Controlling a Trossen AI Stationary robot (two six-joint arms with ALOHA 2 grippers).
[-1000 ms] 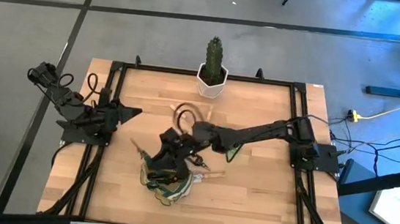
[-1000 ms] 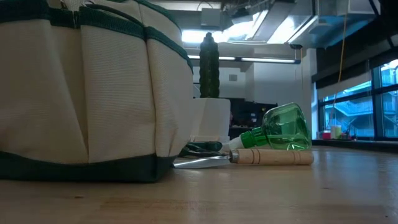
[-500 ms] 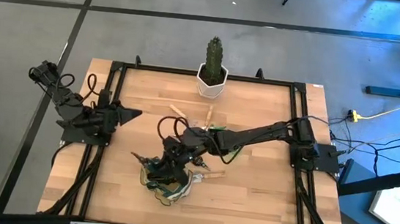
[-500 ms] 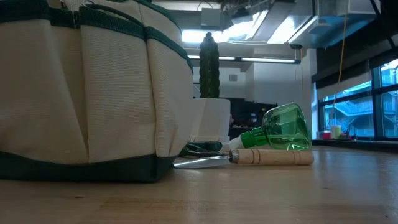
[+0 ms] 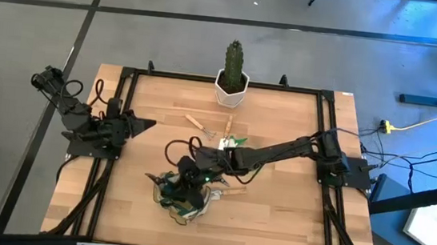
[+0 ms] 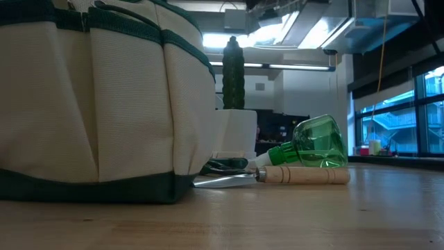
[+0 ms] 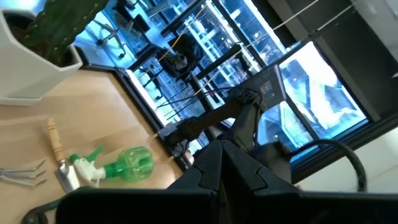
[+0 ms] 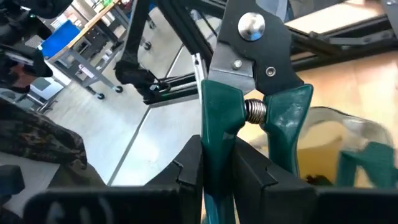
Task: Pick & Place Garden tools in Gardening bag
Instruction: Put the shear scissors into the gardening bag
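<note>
A: Right end effector (image 5: 183,177) seen lower centre, clamped on green-handled metal pruning shears (image 8: 252,118) over the olive-and-tan fabric gardening bag (image 5: 183,198).

B: Left end effector (image 5: 148,122) parked upper left of the wooden worktop (image 5: 274,216), fingers pressed together. Green translucent sprayer (image 6: 312,144) lies beside the bag.

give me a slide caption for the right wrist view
Right gripper shut on the pruning shears, above the gardening bag.

The wooden table (image 5: 274,216) carries the gardening bag (image 5: 183,199), a potted cactus (image 5: 232,75), a sprayer (image 6: 316,144) and 3 wooden-handled tools (image 5: 208,126)
</note>
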